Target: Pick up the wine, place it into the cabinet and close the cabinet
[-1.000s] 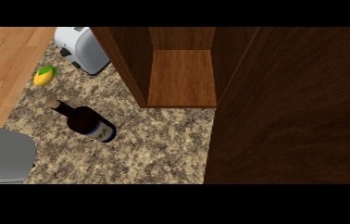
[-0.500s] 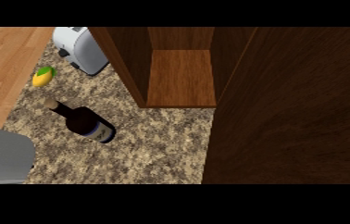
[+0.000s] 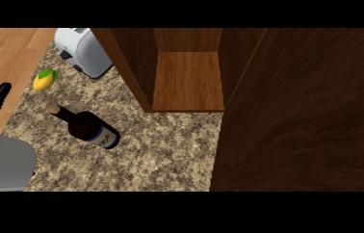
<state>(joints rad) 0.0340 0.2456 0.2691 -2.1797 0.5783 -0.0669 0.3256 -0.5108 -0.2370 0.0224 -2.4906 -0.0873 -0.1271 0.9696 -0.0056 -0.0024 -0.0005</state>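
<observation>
The wine bottle (image 3: 89,127) stands upright on the speckled granite counter (image 3: 163,155), to the left of the open wooden cabinet (image 3: 188,78), its corked neck showing up-left in this steep view from above, and its labelled base nearest the cabinet's lower left corner. Nothing touches it. The cabinet's shelf shows bare, and its dark door (image 3: 298,116) stands swung open, filling the right side of the view.

The task looks to be at its very first step: the bottle has not been picked up. A grey object shows at the lower left, well left of the cabinet and just below the bottle. A small black sliver at the left edge, above that object, is probably part of the left hand (image 3: 4,95), but I cannot tell whether its fingers are spread or curled. The right hand does not show at all.

Further left of the cabinet sit a white toaster (image 3: 84,51), close against the cabinet's side wall, and a yellow-green fruit, perhaps a mango (image 3: 44,79), between the toaster and the bottle.

The next move likely calls for bringing a hand to the bottle's body, curling round its widest part, then lifting and turning it towards the shelf without clipping the cabinet's side wall.
</observation>
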